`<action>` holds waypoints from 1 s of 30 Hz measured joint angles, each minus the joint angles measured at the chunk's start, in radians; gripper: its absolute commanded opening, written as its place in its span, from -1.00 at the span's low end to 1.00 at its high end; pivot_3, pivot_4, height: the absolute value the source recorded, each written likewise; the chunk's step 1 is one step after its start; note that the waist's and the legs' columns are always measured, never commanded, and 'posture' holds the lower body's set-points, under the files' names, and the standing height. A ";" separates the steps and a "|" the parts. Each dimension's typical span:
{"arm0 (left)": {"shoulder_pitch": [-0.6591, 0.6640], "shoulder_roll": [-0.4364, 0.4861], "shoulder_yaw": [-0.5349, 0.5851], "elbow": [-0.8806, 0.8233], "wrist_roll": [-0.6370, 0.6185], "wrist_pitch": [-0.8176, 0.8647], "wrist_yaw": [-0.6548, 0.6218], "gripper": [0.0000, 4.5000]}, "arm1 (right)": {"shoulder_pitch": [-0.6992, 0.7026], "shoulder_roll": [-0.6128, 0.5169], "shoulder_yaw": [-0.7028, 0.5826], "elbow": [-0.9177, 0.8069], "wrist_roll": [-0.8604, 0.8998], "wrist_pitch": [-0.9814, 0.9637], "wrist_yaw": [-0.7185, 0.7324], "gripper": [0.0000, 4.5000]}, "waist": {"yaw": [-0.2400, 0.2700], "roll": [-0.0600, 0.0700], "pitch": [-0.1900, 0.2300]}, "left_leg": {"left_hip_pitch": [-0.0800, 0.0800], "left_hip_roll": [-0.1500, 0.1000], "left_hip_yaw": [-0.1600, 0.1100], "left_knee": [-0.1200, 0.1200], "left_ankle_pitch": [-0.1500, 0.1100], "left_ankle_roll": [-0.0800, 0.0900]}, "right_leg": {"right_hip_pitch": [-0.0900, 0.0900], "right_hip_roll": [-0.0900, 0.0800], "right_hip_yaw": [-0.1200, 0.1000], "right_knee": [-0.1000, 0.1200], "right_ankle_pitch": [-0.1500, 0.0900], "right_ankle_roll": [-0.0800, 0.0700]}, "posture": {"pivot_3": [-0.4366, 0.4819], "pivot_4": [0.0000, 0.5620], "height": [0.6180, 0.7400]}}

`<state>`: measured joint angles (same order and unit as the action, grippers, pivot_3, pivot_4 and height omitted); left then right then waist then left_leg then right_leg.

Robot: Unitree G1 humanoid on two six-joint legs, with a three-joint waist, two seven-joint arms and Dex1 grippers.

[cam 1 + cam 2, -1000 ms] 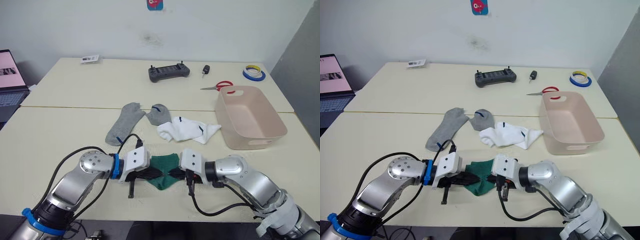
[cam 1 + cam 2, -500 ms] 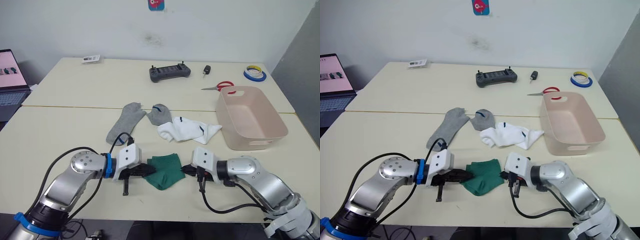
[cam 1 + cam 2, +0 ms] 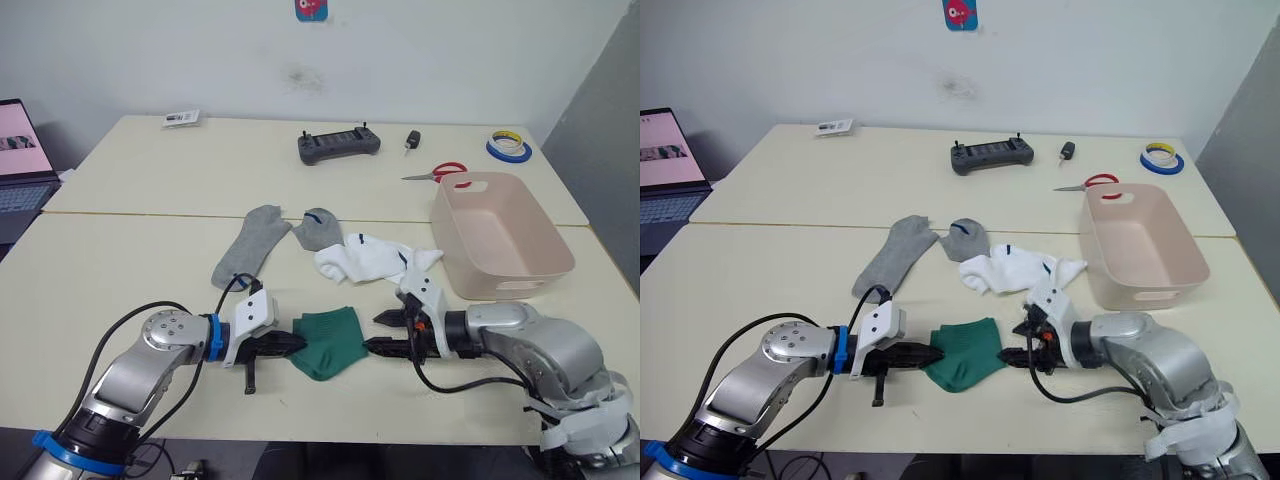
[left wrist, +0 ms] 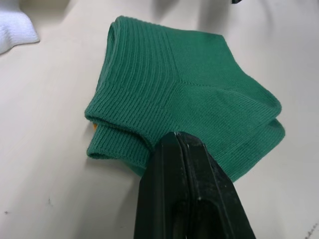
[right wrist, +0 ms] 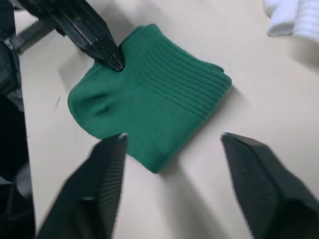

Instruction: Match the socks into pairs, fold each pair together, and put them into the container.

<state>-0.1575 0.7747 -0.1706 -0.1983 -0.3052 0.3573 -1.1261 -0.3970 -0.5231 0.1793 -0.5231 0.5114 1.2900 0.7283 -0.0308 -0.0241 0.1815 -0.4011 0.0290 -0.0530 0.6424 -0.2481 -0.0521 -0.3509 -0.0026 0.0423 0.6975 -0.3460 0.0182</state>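
The folded green socks (image 3: 327, 342) lie flat on the table (image 3: 120, 270) near its front edge, between the two grippers. The left gripper (image 3: 296, 342) has its fingers pressed together into one point, and that point touches the left edge of the green bundle — whether any fabric is pinched there cannot be told. The right gripper (image 3: 378, 333) sits just beside the bundle's right edge, its fingers spread wide and holding nothing. Two grey socks (image 3: 248, 244) lie toward the middle of the table, one stretched out and one bunched, with the white socks (image 3: 375, 259) heaped just to their right. The pink tub (image 3: 548, 247) stands upright near the table's right edge — right up against the white socks.
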 measured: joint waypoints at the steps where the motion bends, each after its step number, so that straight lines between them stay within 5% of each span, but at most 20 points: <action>1: 0.003 0.000 0.000 0.002 0.002 -0.007 0.000 -1.00 | -0.017 0.013 0.000 0.017 0.007 0.034 -0.015 0.95 | 0.000 0.000 0.000 | 0.000 0.000 0.000 0.000 0.000 0.000 | 0.000 0.000 0.000 0.000 0.000 0.000 | -0.05 -0.47 0.94; 14: 0.048 -0.001 0.008 -0.009 0.004 -0.045 0.032 -1.00 | -0.124 0.228 0.048 0.159 0.022 0.168 -0.161 0.98 | -0.003 0.001 -0.002 | 0.001 0.000 0.000 -0.001 0.000 0.000 | 0.000 0.000 0.001 0.000 0.000 0.000 | -0.05 -0.47 0.94; 28: 0.073 0.000 0.014 -0.026 0.005 -0.061 0.048 -1.00 | -0.127 0.425 -0.072 0.267 0.084 0.291 -0.192 0.98 | -0.004 0.002 -0.002 | 0.001 0.000 0.001 -0.002 0.000 0.000 | -0.001 0.000 0.001 0.000 0.000 0.000 | -0.05 -0.47 0.94; 30: 0.077 0.000 0.018 -0.026 0.005 -0.061 0.048 -1.00 | -0.127 0.438 -0.082 0.284 0.090 0.290 -0.201 0.81 | -0.004 0.002 -0.002 | 0.001 0.000 0.001 -0.002 0.000 0.000 | -0.001 0.000 0.001 0.000 0.000 0.000 | -0.05 -0.47 0.94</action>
<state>-0.0808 0.7744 -0.1527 -0.2243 -0.3004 0.2962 -1.0778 -0.5240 -0.0850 0.0968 -0.2390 0.6014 1.5798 0.5275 -0.0352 -0.0220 0.1794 -0.3998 0.0294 -0.0519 0.6401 -0.2482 -0.0520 -0.3520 -0.0024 0.0431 0.6977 -0.3460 0.0182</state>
